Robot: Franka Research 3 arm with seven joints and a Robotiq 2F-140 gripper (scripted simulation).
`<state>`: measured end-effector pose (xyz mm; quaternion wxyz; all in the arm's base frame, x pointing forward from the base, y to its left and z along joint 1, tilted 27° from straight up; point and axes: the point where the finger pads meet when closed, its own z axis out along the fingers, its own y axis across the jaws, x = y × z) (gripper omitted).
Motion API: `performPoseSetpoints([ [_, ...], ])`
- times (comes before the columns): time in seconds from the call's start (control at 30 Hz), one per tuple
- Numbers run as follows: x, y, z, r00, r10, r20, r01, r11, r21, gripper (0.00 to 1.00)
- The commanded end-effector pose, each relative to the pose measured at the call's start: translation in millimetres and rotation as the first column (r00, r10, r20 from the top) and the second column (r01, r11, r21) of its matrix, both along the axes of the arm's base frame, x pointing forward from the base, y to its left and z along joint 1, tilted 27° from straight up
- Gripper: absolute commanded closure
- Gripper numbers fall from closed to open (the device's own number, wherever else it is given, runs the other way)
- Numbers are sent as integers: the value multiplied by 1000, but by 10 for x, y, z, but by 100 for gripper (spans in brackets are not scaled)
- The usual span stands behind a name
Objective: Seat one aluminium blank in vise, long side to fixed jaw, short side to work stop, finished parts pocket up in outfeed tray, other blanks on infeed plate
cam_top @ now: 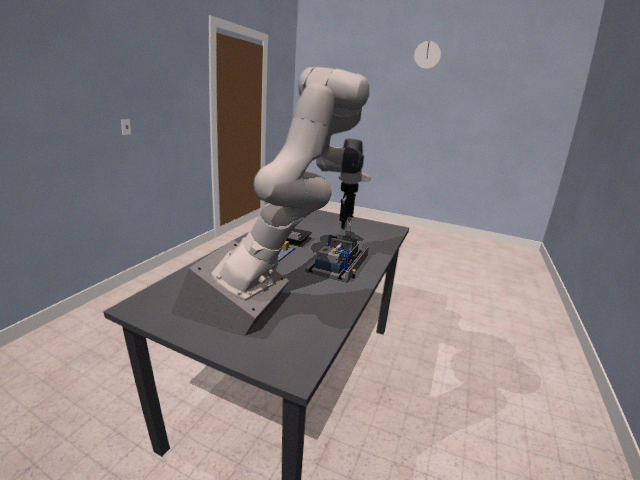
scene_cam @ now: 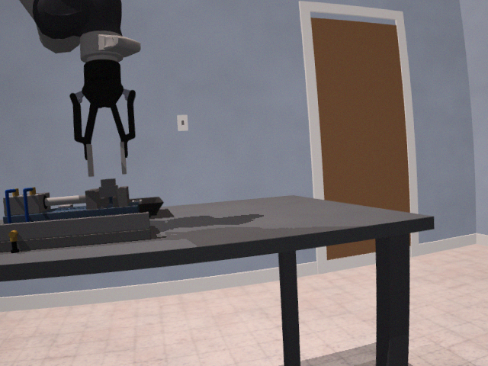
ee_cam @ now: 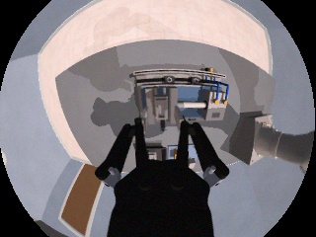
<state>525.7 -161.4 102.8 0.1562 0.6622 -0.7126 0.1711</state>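
The vise point(scene_cam: 78, 203) stands at the table's near side; it also shows in the top view point(cam_top: 338, 253) and in the wrist view point(ee_cam: 178, 99). Its blue hoses point(scene_cam: 15, 200) are at one end. A grey block point(scene_cam: 108, 189) rises at the vise's other end, right under the fingers; I cannot tell whether it is a jaw or a workpiece. My gripper point(scene_cam: 106, 169) hangs a little above this block, pointing straight down, fingers partly open with nothing between them. It also shows in the top view point(cam_top: 346, 223) and in the wrist view point(ee_cam: 161, 133).
A dark tray-like thing point(scene_cam: 152, 204) lies just beyond the vise, and also shows in the top view point(cam_top: 299, 236). A long grey rail point(scene_cam: 75, 228) with a yellow-topped knob point(scene_cam: 14, 236) runs in front of the vise. The arm's base point(cam_top: 248, 273) stands beside the vise.
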Motion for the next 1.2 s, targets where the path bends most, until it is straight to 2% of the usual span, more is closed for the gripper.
performPoseSetpoints([
  [0.0, -2, 12, -14, 1000, 5, -2, -5, 1000, -1, 60],
  [1.17, -2, -39, -115, 1000, 5, -2, -5, 1000, -1, 60],
])
